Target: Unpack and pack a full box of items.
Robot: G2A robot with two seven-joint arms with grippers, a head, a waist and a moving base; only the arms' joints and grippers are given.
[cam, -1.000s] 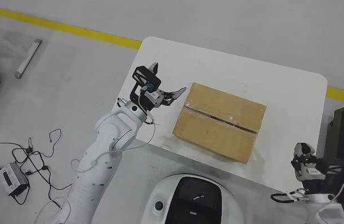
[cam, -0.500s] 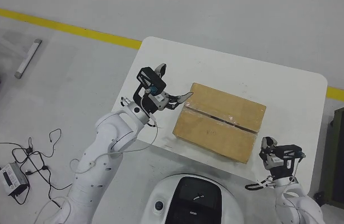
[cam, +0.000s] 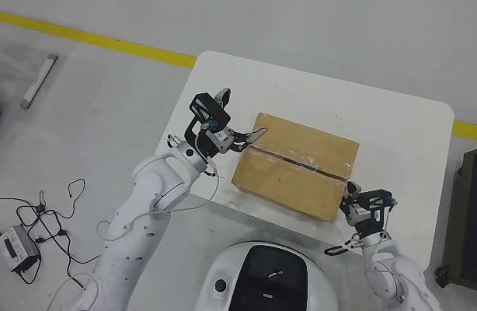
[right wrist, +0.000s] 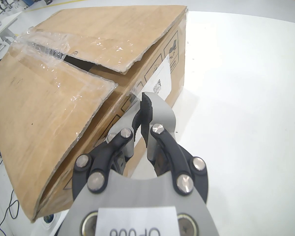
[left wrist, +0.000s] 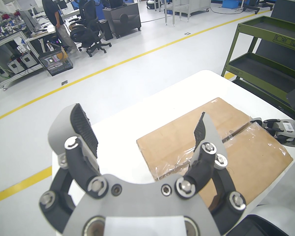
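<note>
A brown cardboard box (cam: pixel 293 165) lies across the middle of the white table (cam: pixel 394 117). Its top flaps (right wrist: pixel 64 82) are ajar along the centre seam, with torn clear tape (right wrist: pixel 46 47) still clinging to them. My left gripper (cam: pixel 240 117) hovers open at the box's left end, one fingertip over its top corner; the left wrist view shows the left gripper (left wrist: pixel 142 126) with the box (left wrist: pixel 211 133) beyond it. My right gripper (cam: pixel 350 194) is shut, its tips against the box's right end wall beside a white label (right wrist: pixel 162 79); its own view shows the right gripper (right wrist: pixel 143 104) there.
A green cart (left wrist: pixel 265 57) stands off the table's right side. The table's front edge runs close to the box. Bare tabletop lies behind and to the right of the box. Cables (cam: pixel 44 218) lie on the floor at the left.
My right arm has swung in from the table's front right corner to the box's right end. The box has slid a little to the left. The left gripper edged closer to the box.
</note>
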